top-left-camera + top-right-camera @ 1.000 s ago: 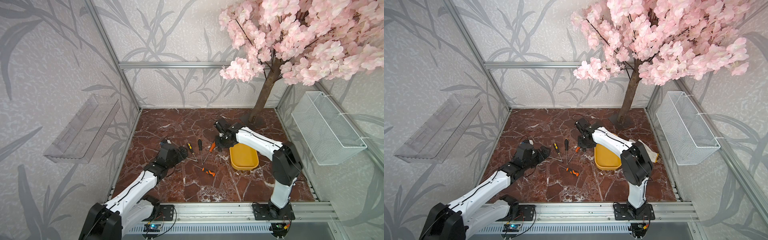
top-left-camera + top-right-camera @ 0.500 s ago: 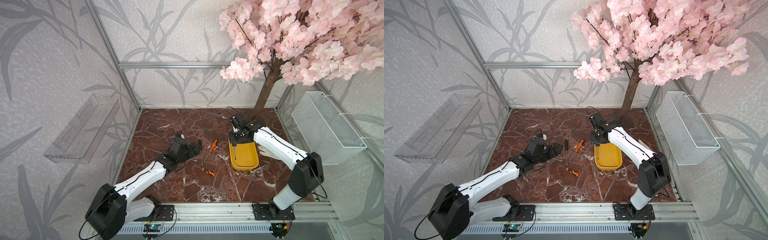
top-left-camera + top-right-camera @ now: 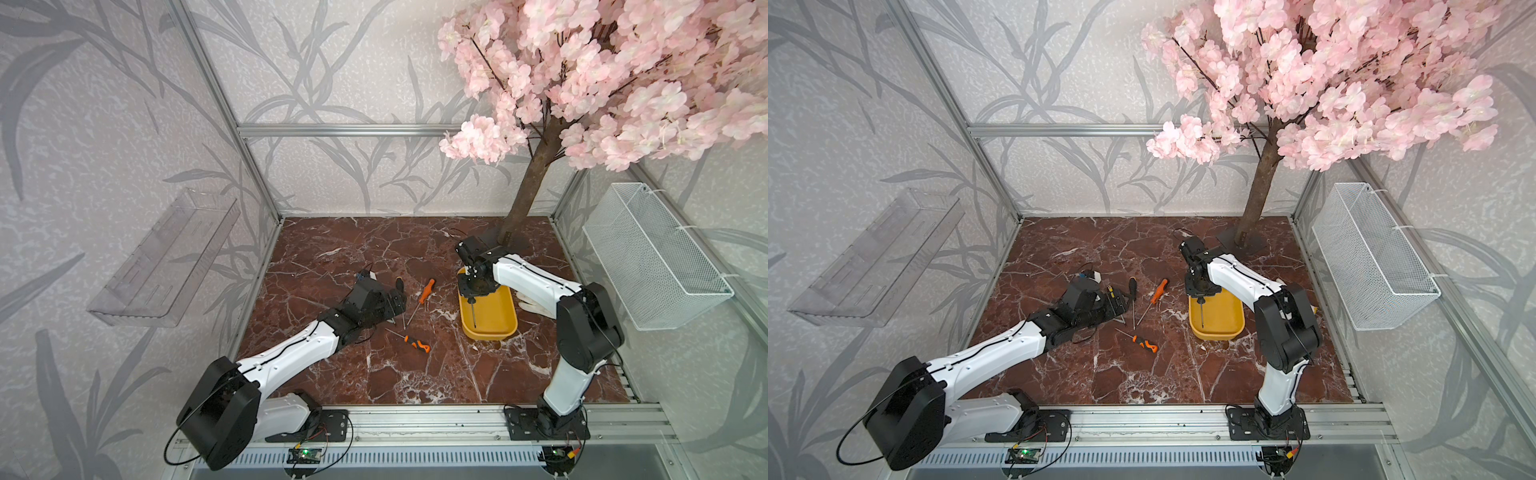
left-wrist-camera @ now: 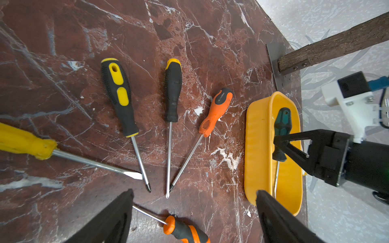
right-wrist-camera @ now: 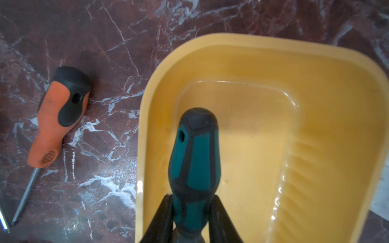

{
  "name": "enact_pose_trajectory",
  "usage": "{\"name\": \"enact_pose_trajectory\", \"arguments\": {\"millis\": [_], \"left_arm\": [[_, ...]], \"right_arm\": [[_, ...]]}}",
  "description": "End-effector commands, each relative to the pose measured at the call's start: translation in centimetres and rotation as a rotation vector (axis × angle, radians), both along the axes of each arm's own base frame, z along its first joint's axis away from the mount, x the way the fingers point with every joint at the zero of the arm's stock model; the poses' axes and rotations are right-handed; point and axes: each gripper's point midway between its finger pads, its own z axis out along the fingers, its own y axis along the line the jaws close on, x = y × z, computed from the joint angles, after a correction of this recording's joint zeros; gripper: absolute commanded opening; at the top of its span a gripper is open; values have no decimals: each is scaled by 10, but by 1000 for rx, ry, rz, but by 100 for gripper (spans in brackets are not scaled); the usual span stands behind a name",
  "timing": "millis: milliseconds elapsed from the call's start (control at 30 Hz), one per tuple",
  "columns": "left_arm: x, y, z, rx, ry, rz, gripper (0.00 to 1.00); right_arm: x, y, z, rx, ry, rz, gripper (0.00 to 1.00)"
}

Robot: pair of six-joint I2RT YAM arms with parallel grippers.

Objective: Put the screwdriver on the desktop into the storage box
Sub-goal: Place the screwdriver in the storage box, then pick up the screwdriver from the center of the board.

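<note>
Lower centre of the wrist view: the right hand (image 5: 190, 210) pinches a teal-handled screwdriver (image 5: 194, 151) by its grippy handle over the yellow storage box (image 5: 315, 69). It looks stiff and light. The left hand (image 4: 194, 202) gapes wide above loose screwdrivers (image 4: 172, 92) on the tabletop (image 4: 63, 42).

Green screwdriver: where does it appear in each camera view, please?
In a top view: green screwdriver, shaft only, over the yellow box.
In a top view: again shaft only, over the box.
Left wrist: handle in the right claw, over the box.
Right wrist: handle central, held by the claw.
Shared landmark: the yellow box.
</note>
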Motion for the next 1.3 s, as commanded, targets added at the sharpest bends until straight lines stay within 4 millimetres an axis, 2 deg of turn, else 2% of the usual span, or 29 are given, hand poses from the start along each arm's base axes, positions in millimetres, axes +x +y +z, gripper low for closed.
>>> {"name": "enact_pose_trajectory", "arguments": {"millis": [0, 233, 433, 633, 833, 1033, 1067, 1100, 1267], "left_arm": [[-1, 5, 1, 18, -15, 16, 93], [-3, 9, -5, 22, -11, 24, 93], [-4, 9, -8, 29, -5, 24, 93], [-4, 9, -8, 28, -7, 25, 93], [-3, 9, -8, 37, -9, 20, 93], [-1, 12, -3, 61, -25, 22, 94], [-1, 13, -3, 65, -24, 24, 94], [-1, 13, -2, 70, -26, 23, 95], [-2, 23, -4, 146, -8, 32, 96]], "right_arm": [[6, 4, -8, 33, -11, -22, 20], [6, 5, -22, 36, 8, -36, 28], [5, 8, -23, 54, 16, -37, 31], [3, 8, -19, 57, 22, -37, 45], [1, 5, 2, 63, -21, -28, 47], [-6, 1, 27, 73, -55, -23, 54], [-8, 1, 26, 73, -47, -22, 54], [-9, 2, 37, 92, -70, -18, 54], [-22, 13, 56, 155, -99, 11, 55]]}}
